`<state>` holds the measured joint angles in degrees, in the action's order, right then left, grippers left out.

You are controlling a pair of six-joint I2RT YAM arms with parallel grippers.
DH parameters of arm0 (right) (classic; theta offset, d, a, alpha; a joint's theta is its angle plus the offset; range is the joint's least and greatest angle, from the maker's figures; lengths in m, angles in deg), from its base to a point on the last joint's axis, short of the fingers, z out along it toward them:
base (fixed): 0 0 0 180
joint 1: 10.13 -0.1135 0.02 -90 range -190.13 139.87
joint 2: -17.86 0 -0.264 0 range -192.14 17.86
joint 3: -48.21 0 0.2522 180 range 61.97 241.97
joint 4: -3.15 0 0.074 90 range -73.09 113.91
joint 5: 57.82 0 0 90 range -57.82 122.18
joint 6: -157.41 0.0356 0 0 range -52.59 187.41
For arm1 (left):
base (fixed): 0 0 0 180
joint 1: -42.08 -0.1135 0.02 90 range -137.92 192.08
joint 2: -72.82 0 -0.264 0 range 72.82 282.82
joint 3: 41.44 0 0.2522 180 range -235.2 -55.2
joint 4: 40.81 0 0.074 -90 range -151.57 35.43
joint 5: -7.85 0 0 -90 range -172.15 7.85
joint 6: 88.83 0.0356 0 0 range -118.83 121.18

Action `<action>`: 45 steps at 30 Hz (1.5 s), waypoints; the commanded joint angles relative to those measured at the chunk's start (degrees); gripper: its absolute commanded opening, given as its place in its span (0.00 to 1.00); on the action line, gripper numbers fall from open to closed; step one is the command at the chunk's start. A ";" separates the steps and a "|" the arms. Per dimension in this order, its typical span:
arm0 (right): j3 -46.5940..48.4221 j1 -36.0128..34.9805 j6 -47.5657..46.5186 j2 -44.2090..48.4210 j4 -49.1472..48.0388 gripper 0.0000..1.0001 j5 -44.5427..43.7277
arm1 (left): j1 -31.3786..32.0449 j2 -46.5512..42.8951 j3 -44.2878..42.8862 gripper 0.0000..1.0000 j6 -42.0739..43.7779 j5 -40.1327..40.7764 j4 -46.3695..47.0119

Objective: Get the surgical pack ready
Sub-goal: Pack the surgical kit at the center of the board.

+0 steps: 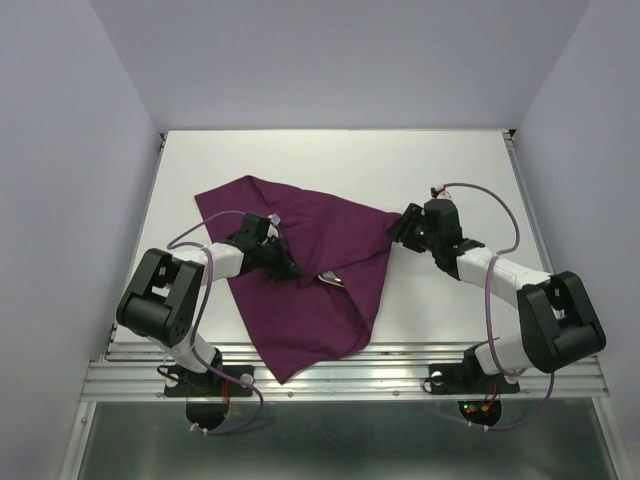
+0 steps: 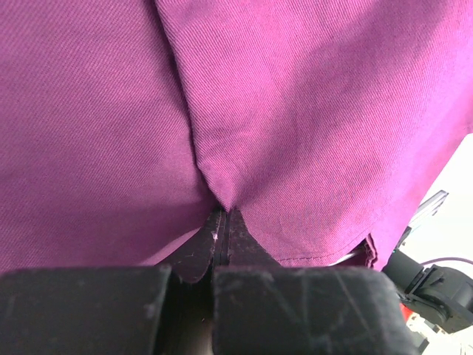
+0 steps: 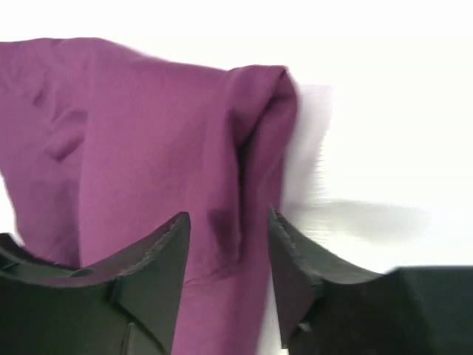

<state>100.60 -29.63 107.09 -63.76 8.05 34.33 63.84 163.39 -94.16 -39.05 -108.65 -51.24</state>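
My left gripper (image 2: 224,220) is pinching the cloth (image 2: 310,111), anchoring the fold; my right gripper (image 3: 228,220) is gaping around its corner.

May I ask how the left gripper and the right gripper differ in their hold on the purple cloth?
The left gripper is shut, pinching a fold of the purple cloth; the right gripper stands open around a fold. The left sits mid-cloth, the right at its right corner. Both have black fingers.

Robot lab cell: plain walls (image 1: 60,150), white table (image 1: 330,160), aluminium mounting rail (image 1: 340,375).
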 commanded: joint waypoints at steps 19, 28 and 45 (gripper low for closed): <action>2.76 0.26 -0.57 -5.83 2.89 0.50 -1.09 | -2.77 -6.10 -6.83 0.54 8.14 14.81 -15.02; 4.70 0.26 -4.61 -1.62 5.87 0.78 -1.80 | -10.24 -3.91 -9.90 0.47 9.38 14.73 -15.99; 13.92 -23.63 -13.92 5.52 19.05 0.44 -2.68 | -9.72 -4.26 -9.12 0.00 9.73 14.55 -15.73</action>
<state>109.80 -45.28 97.06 -55.26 23.48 31.36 53.98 159.74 -102.81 -29.85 -94.40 -66.89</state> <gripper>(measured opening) 0.458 0.023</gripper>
